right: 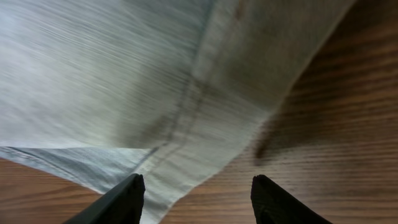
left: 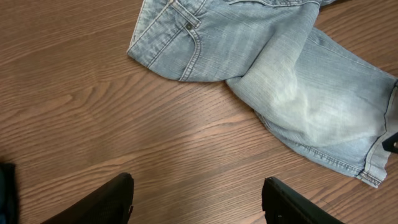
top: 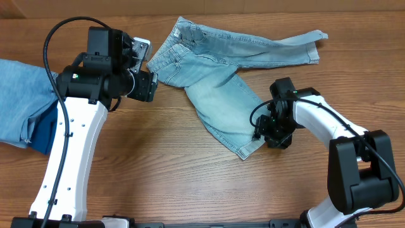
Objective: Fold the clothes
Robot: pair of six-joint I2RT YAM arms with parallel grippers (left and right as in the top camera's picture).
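The pale light-blue denim jeans lie spread on the wooden table, waistband toward the left, one leg running to the far right, the other leg pointing toward the front. My left gripper is open and empty just left of the waistband; in the left wrist view its jaws hover over bare wood below the jeans. My right gripper is open, low at the hem of the near leg; the right wrist view shows its jaws over the cuff, holding nothing.
A second light-blue cloth with a dark navy folded garment lies at the table's left edge. The wooden table stretches toward the front between the arms.
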